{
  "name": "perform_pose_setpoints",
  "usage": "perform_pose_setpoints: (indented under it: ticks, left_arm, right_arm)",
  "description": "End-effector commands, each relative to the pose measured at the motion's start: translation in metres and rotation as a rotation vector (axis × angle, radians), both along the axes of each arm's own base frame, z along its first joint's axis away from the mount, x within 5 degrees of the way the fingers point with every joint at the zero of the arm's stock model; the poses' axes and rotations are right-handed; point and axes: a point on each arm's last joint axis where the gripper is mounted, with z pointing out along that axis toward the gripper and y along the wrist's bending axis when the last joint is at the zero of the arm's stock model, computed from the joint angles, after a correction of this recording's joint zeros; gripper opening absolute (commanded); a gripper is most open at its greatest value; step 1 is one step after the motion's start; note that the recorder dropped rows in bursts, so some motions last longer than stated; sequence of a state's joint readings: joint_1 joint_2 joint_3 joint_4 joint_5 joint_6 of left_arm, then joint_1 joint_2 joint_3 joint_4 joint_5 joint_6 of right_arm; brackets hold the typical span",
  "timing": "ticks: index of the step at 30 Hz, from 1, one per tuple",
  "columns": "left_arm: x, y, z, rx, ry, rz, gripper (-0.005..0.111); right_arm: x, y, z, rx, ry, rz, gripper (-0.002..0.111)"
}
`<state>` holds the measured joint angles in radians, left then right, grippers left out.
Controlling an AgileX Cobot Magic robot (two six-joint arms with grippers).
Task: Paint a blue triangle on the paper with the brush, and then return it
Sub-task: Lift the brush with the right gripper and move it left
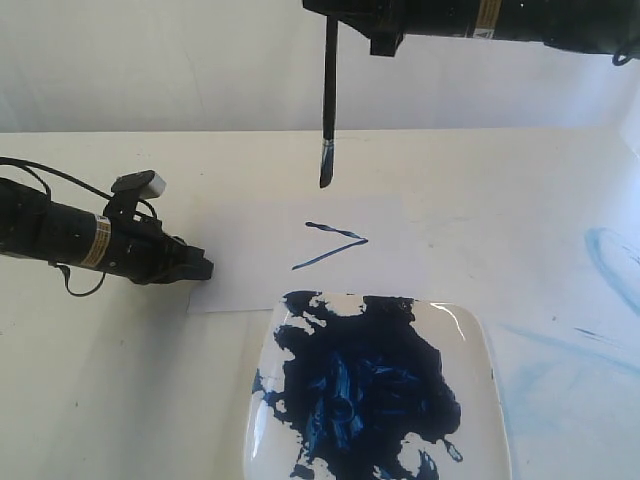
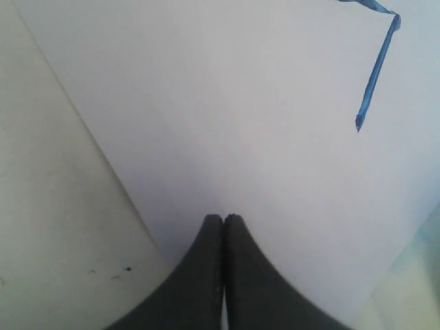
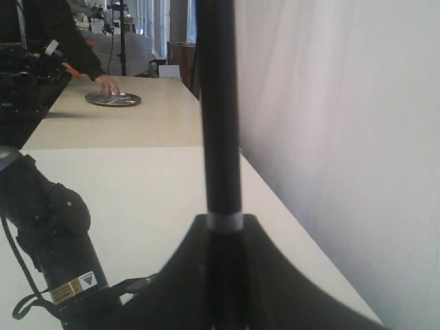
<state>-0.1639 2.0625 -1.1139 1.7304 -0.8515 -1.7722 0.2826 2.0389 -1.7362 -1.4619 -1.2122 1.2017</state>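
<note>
the left gripper (image 1: 203, 270) sits low at the left of the exterior view, its tip at the left edge of the paper (image 1: 250, 262). in the left wrist view its 2 black fingers (image 2: 206, 261) are pressed together with nothing between them, tips down on the white sheet (image 2: 227, 124).

the paper lies flat on the cream table (image 1: 100, 380). its right edge is hard to tell from the tabletop.

near the middle of the sheet is the blue triangle (image 1: 345, 247), which so far is only 2 thin dark-blue strokes. they meet in a sharp point to the right, and the left side is open. the left wrist view shows the same 2 lines (image 2: 378, 69), well apart from the closed fingertips.

above the mark, the brush (image 1: 329, 100) hangs upright in the air, clear of the paper. it has a slim black handle, a narrow silver band and a dark bristle tip pointing down.

the right gripper (image 1: 335, 12) reaches in along the top edge and pinches the handle. in the right wrist view its jaws close on the brush (image 3: 218, 103) at the silver band.

in front of the paper, a glossy white plate (image 1: 482, 345) holds a broad dark-blue paint smear (image 1: 365, 390). pale-blue stains (image 1: 610, 260) mark the table at the far right.
</note>
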Motion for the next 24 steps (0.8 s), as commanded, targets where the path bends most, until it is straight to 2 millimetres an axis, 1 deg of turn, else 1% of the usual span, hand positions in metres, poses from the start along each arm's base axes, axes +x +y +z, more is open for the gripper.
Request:
perform_pose_setpoints:
  ticks: [1,2,7,10,12,15,18,20,24]
  left_arm:
    - [0.001,0.0,-0.001,0.018,-0.007,-0.005,0.0]
    - [0.001,0.0,-0.001,0.018,-0.007,-0.005,0.0]
    - [0.001,0.0,-0.001,0.018,-0.007,-0.005,0.0]
    - [0.001,0.0,-0.001,0.019,-0.008,-0.004,0.0]
    - [0.001,0.0,-0.001,0.019,-0.008,-0.004,0.0]
    - [0.001,0.0,-0.001,0.019,-0.008,-0.004,0.0]
    - [0.001,0.0,-0.001,0.019,-0.008,-0.004,0.0]
    - [0.001,0.0,-0.001,0.019,-0.008,-0.004,0.0]
    - [0.001,0.0,-0.001,0.019,-0.008,-0.004,0.0]
  right_arm:
    - [-0.001,0.0,-0.002,-0.037,0.04,0.02,0.0]
    - [-0.002,0.0,-0.003,-0.042,0.061,0.021,0.0]
    - [-0.001,0.001,0.005,0.044,0.122,0.009,0.0]
    - [-0.004,0.007,0.005,0.044,0.146,0.027,0.0]
    - [-0.011,0.018,0.008,0.054,0.18,0.055,0.0]
    - [-0.023,0.023,0.02,0.078,0.182,0.074,0.0]
    - [-0.039,0.014,0.035,0.174,0.221,0.04,0.0]
    - [-0.042,0.011,0.037,0.204,0.225,-0.013,0.0]
    - [-0.05,0.004,0.037,0.262,0.246,-0.065,0.0]
